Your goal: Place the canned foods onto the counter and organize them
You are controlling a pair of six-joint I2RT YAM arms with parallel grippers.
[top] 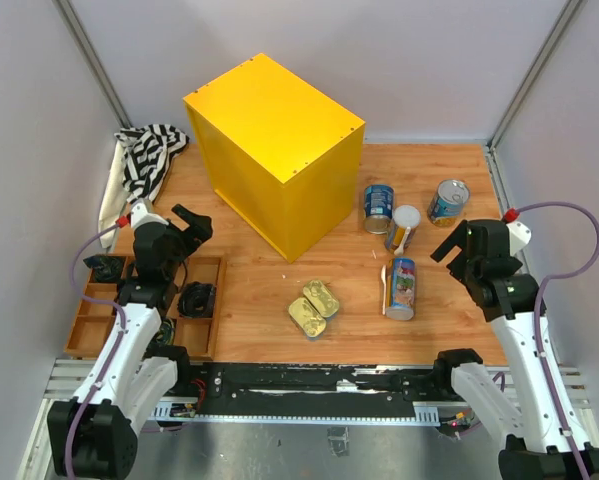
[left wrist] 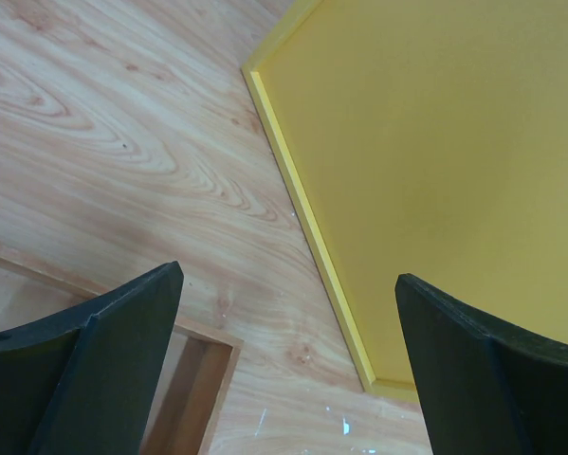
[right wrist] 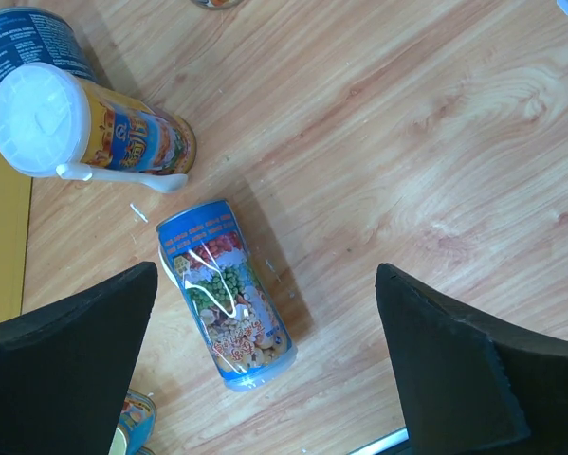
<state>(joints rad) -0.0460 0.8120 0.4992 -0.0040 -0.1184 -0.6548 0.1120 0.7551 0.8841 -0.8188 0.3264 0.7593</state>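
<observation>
As only overhead shows, gold tins (top: 306, 317) touch.

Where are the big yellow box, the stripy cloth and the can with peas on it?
Yellow box (top: 274, 115): top view, on its flat top.
Stripy cloth (top: 151, 152): top view, middle of the bunched fabric.
Can with peas (right wrist: 229, 299): right wrist view, on its picture label.
</observation>
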